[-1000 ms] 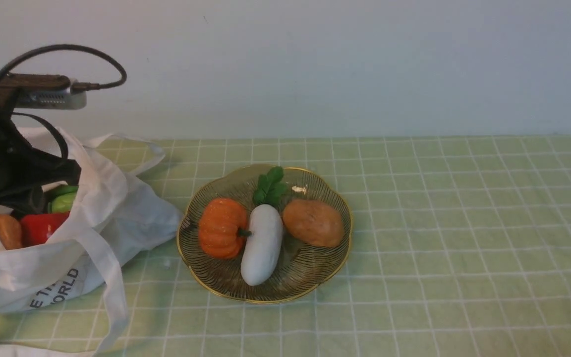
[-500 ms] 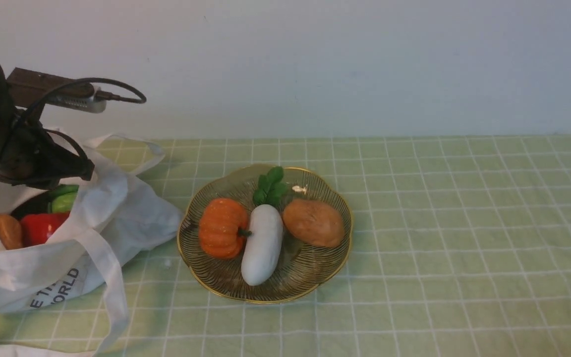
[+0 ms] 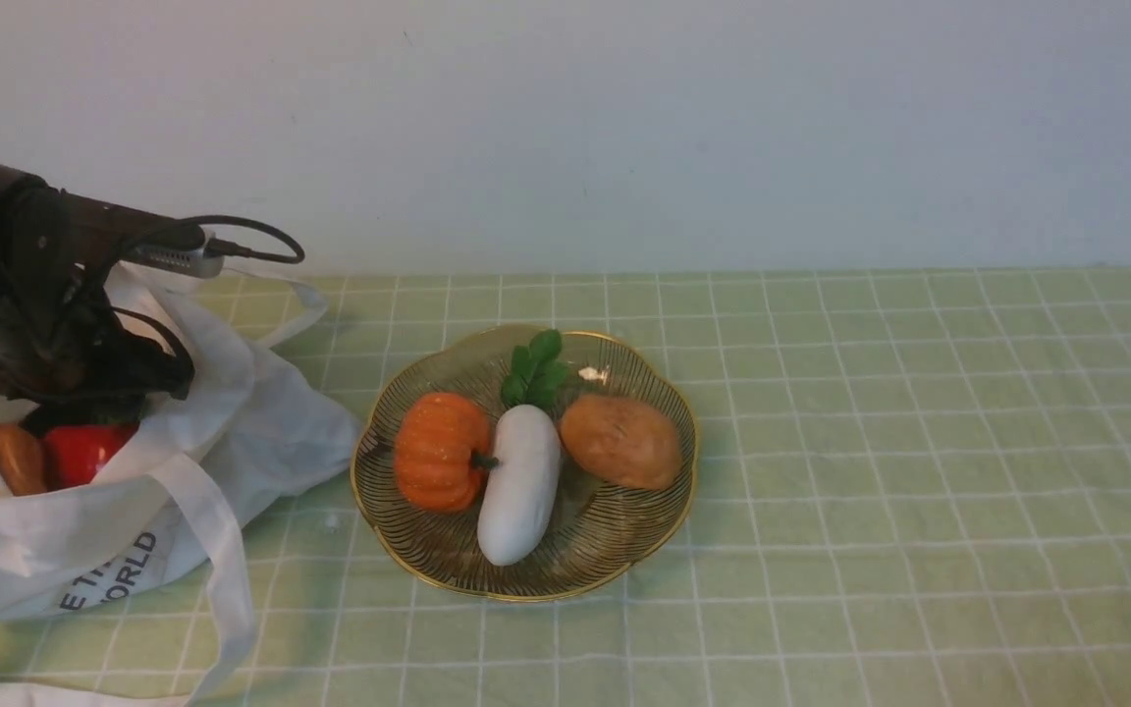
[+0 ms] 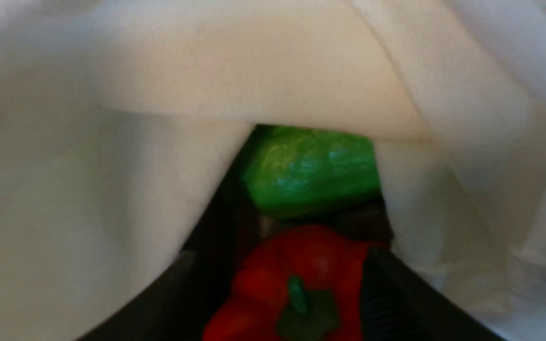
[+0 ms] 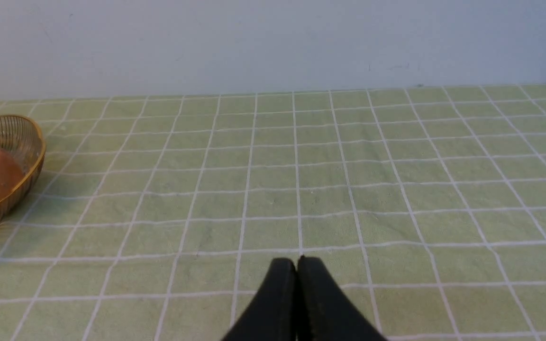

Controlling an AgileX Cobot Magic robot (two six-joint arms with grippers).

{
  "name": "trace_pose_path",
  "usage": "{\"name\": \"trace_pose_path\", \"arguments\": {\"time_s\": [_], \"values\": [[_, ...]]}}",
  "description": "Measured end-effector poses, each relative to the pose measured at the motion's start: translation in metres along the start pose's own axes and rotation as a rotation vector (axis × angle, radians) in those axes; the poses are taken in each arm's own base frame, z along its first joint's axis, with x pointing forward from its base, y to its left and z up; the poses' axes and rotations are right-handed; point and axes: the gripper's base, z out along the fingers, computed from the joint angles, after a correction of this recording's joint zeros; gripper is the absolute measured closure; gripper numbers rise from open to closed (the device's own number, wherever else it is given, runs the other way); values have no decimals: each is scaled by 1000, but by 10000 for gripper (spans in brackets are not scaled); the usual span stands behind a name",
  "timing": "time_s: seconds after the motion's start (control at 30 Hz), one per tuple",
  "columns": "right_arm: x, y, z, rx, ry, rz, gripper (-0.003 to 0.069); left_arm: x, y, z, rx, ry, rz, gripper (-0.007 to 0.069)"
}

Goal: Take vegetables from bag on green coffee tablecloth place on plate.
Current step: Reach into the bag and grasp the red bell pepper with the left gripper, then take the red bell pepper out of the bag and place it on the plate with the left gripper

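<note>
Our left gripper [image 4: 277, 258] spread wide, our right gripper [image 5: 296, 261] pinched closed
Our left arm [image 3: 30, 260] slopes down from the wrist, its black fingers [image 4: 389, 296] standing well apart on either side of the gap; our right fingertips [image 5: 280, 274] meet, pointing forward

Wall [image 3: 624, 128]: plain, pale grey-white w/ a bit of blue. We see it fill the whole top part of the front view.
Wall color: a bit lighter on the left, greyer to the right.
Wall mark [image 3: 406, 37]: one tiny dark mark, up high, left of the middle.
Specks [image 5: 370, 67]: a few faint ones low on the wall in the right wrist view.
Back edge: wall meets the table in one straight line, side to side.
Table: we can't see the top itself, b/c the green tablecloth [image 3: 919, 442] covers it all.
Light: soft & even.
Shadows: blurry edges, falling to the right & near side of things.
</note>
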Motion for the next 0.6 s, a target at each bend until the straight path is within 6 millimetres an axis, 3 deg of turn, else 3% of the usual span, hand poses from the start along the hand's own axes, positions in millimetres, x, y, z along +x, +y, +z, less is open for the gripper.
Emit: {"name": "trace_pose_path", "arguments": {"time_s": [0.23, 0.4, 0.47, 0.6], "values": [[0, 0, 0, 0, 0, 0, 673, 2, -1, 10, -10, 29, 21, 246], [0, 0, 0, 0, 0, 0, 673, 4, -2, 15, -12, 61, 25, 457], [0, 0, 0, 0, 0, 0, 673, 5, -2, 15, -13, 68, 26, 577], [0, 0, 0, 0, 0, 0, 673, 6, -1, 12, -15, 83, 23, 612]]}}
